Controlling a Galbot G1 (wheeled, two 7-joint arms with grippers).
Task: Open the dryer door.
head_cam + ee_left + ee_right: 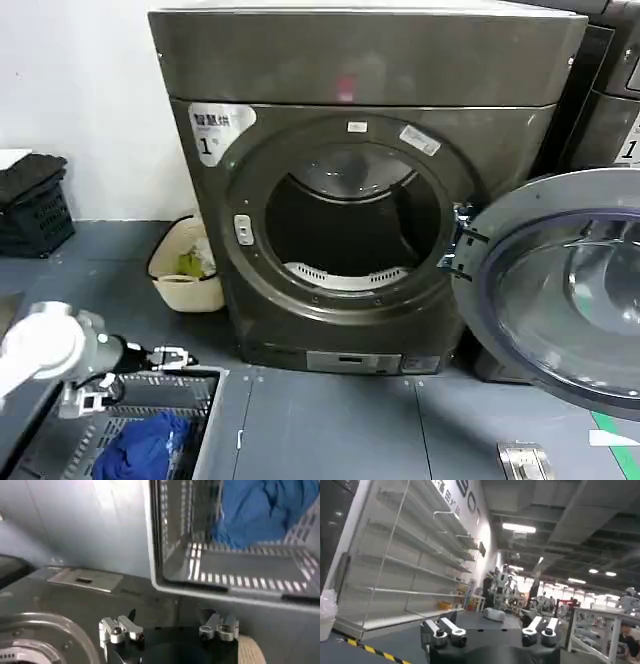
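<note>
Chrome-rimmed round dryer door [560, 290] already hangs swung wide right of the bronze-grey dryer [360, 70]; left pincer [169, 628] released, low beside a grey basket [230, 587]; right pincer [489, 631] released, facing shelving. Next: likely retreat.

Head high facing dryer [360, 200], wrists low, apart

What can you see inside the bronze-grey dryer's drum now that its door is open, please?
Inside the bronze-grey metallic dryer, a shiny steel drum wall and a pale perforated lint grille at the lower rim show. No laundry is visible; the dark drum's depths cannot be made out.
</note>
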